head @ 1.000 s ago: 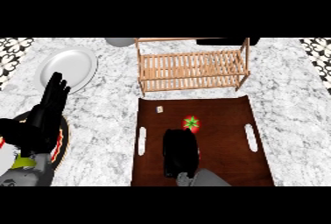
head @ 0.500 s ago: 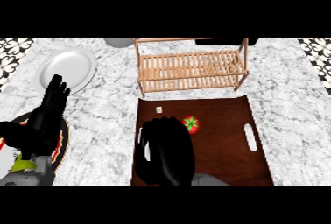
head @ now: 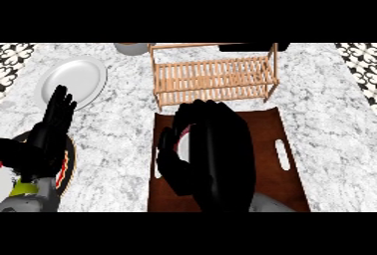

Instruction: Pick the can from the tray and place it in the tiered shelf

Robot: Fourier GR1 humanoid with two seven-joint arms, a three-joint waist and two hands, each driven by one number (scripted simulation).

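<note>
Fingers (head: 221, 124) and thumb of right hand (head: 210, 159) curl round the can (head: 184, 142) (only a pale sliver shows) above the tray (head: 288, 189). Shelf (head: 213, 74) stands just beyond the tray's far edge. Left hand (head: 52, 132) rests flat open, near left.
</note>
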